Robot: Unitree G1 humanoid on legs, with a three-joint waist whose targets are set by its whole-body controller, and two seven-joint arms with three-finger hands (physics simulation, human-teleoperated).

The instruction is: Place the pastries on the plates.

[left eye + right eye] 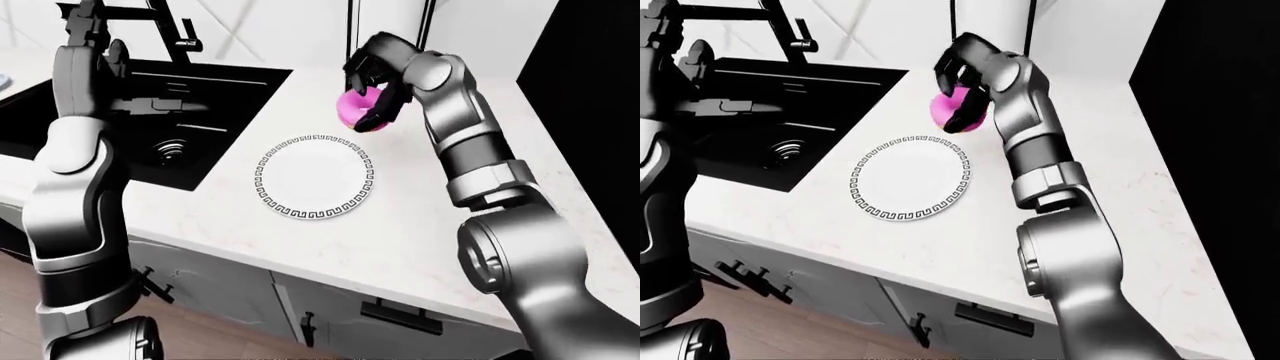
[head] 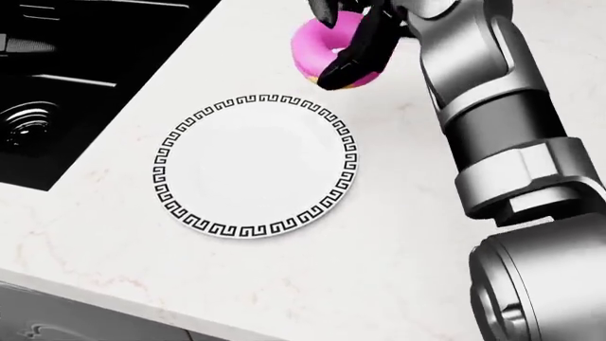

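Left-eye view: a white marble worktop [image 1: 400, 232] runs across the picture, with a black sink [image 1: 150, 112] set into it at the left and a black tap [image 1: 170, 30] rising at the top. A white plate [image 1: 315, 187] with a black key-pattern rim lies flat on the worktop just right of the sink. The right hand [image 1: 378, 82] is raised above the plate's upper right edge, its black fingers [image 1: 385, 109] closed round a pink doughnut [image 1: 355, 106], which is clear of the worktop. The left arm [image 1: 75, 150] stands upright at the left edge, over the sink; its hand [image 1: 85, 19] is at the top corner, and I cannot tell whether those fingers are spread or closed.

Head view: looking down, the plate [image 2: 256, 167] sits in the middle, bare. The doughnut [image 2: 332, 50] is near the top, just beyond the plate's upper right rim, tilted so its hole shows, gripped by dark fingers [image 2: 355, 60]. The grey right forearm [image 2: 492, 106] fills the right side. The sink's [image 2: 57, 85] edge takes the upper left.

Right-eye view: much the same scene. A tall black surface [image 1: 1210, 150] stands at the right of the worktop. Grey cabinet fronts [image 1: 840, 292] with dark handles show below the worktop's edge, above a wooden floor [image 1: 790, 330].
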